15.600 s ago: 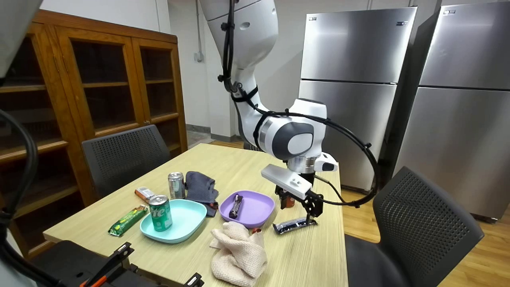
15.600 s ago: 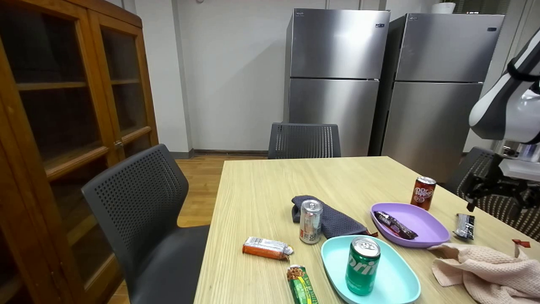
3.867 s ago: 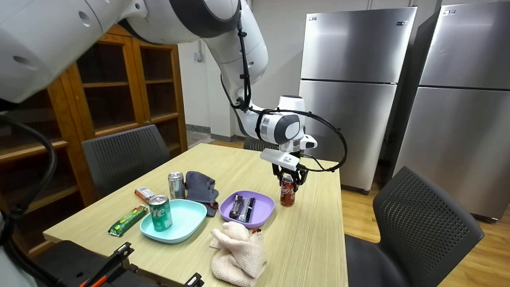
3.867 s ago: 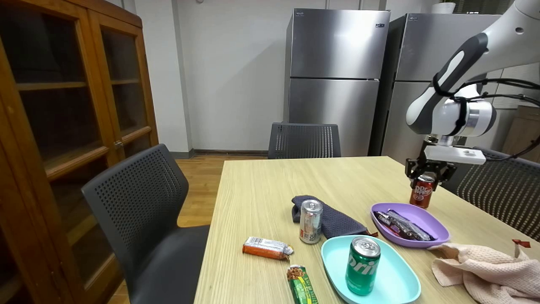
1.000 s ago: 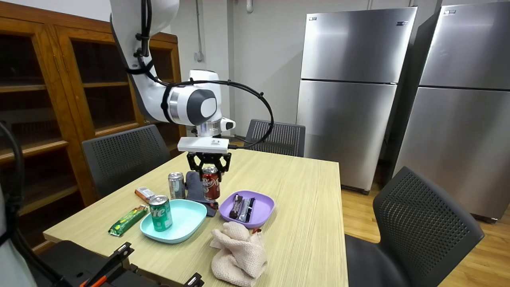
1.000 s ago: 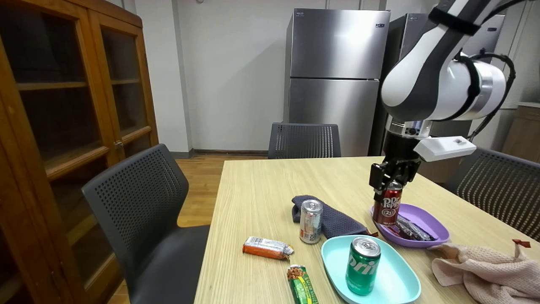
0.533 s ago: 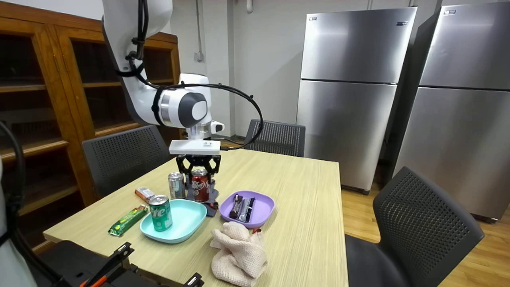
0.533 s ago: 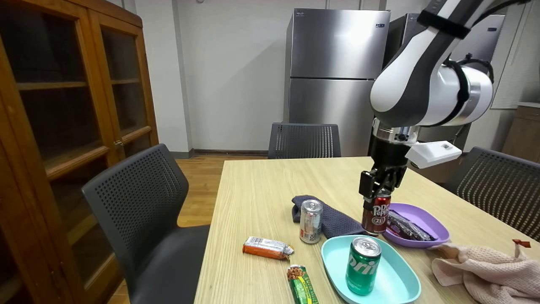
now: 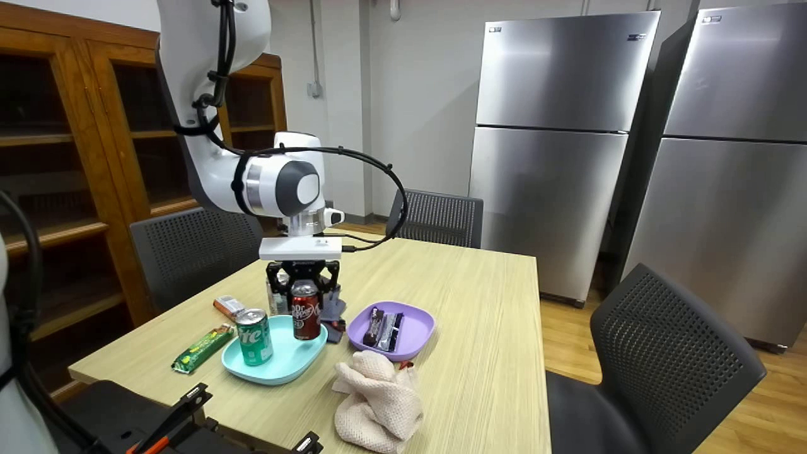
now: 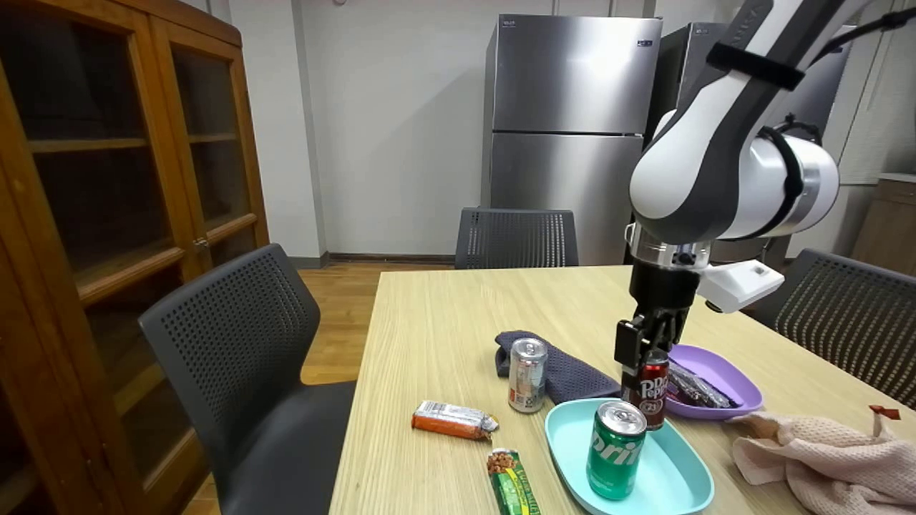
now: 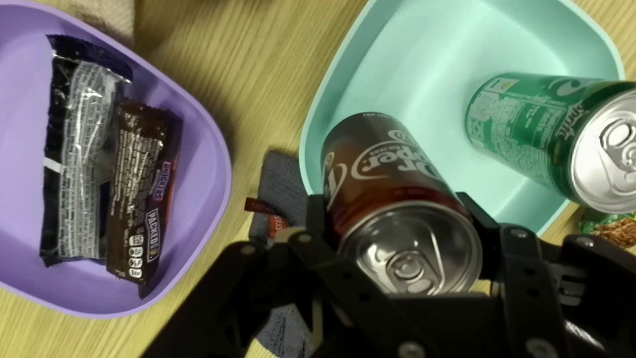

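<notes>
My Franka Panda arm [image 9: 217, 176] shows rounded white shells [image 9: 252, 44] with dark grey panels [image 9: 289, 186], one carrying faint lettering [image 10: 748, 25] I can't read from here. Black straps [image 10: 755, 66] bind a looping black cable [image 9: 388, 169]. I see a silver wrist collar [image 9: 306, 222], a white boxy housing [image 9: 300, 248], and a black Robotiq gripper [image 11: 397, 214] dotted with round screw heads [image 11: 410, 349].

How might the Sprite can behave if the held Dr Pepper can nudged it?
Upright and taller than wide, the Sprite can would probably tip if the Dr Pepper can caught it high. A low nudge might slide it, since it and the teal plate look smooth. Once down, it could roll, being round, but the raised rim may stop it.
</notes>
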Controlling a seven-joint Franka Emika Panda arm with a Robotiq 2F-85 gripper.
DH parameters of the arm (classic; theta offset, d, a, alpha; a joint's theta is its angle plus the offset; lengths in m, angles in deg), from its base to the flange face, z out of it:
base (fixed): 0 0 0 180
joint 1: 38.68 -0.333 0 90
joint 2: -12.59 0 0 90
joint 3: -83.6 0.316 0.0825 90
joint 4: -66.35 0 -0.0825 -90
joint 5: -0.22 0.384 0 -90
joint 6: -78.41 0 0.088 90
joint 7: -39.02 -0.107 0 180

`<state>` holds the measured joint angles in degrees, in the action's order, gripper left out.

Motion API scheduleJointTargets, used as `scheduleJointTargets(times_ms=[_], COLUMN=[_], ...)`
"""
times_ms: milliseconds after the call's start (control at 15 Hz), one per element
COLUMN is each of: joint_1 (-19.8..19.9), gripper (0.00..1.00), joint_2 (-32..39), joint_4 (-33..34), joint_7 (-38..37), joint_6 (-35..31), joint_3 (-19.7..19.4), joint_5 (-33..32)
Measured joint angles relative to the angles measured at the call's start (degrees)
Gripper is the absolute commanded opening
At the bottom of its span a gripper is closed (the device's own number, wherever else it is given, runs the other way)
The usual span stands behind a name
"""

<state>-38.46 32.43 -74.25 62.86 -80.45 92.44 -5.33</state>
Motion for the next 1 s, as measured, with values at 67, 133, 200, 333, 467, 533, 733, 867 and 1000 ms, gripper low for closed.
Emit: scheduleJointTargets(times_ms=[67, 133, 200, 333, 467, 533, 733, 867, 1000], joint_1=[0.00, 0.00, 0.00, 0.00, 0.00, 0.00, 0.00, 0.00, 0.00], gripper=[0.38, 0.38, 0.38, 0.38, 0.38, 0.38, 0.38, 0.38, 0.38], joint_2=[0.14, 0.22, 0.23, 0.23, 0.24, 0.25, 0.25, 0.25, 0.25], joint_4=[-0.28, -0.60, -0.90, -1.42, -1.75, -1.89, -2.54, -3.06, -3.65], joint_7=[0.00, 0.00, 0.03, 0.04, 0.04, 0.04, 0.04, 0.04, 0.04], joint_6=[0.00, 0.00, 0.00, 0.00, -0.03, -0.04, -0.72, -1.43, -2.50], joint_3=[-0.01, -0.01, -0.01, -0.03, -0.10, -0.18, -0.27, -0.27, -0.27], joint_5=[-0.63, -1.13, -1.47, -1.87, -1.95, -2.12, -2.22, -2.22, -2.22])
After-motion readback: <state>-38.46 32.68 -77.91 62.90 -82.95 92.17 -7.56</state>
